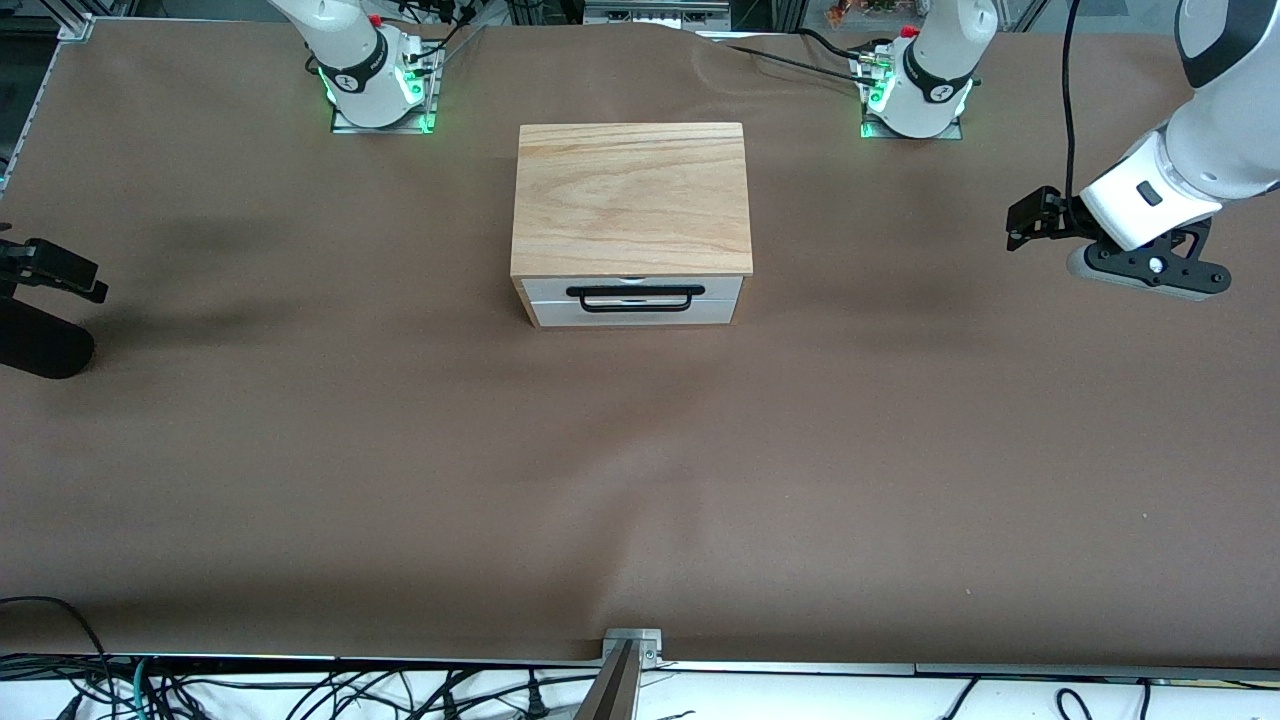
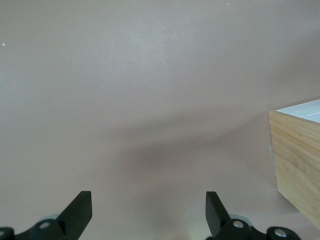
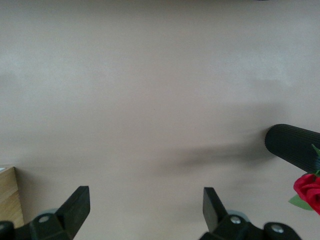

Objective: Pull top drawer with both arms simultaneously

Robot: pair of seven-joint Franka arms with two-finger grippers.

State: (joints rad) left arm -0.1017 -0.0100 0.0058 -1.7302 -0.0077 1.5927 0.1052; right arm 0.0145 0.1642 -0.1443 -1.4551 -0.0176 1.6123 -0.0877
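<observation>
Two arms share this brown-covered desk, and a small cabinet with an oak-grain top board sits between their bases, a little nearer the front camera than they are. From the front view the top drawer looks closed, its white panel flush with the cabinet face and its wide black bar handle facing the camera. Out at the left arm's end of the desk the left pincer hangs in the air over bare cloth, well apart from the cabinet. At the right arm's end only a sliver of the right pincer shows at the edge of the view, above a dark rounded shape, also well clear of the drawer.

Looking through the left wrist view, the left pincer has its two black fingers spread wide with nothing between them, just brown cloth below. A corner of the wooden cabinet shows at the edge, with a strip of white panel along it.

Through the right wrist view, the right pincer is spread just as wide and also empty. A bit of cabinet wood peeks in at one edge; toward the other lie a black ribbed cylinder and a red flower just beside it
</observation>
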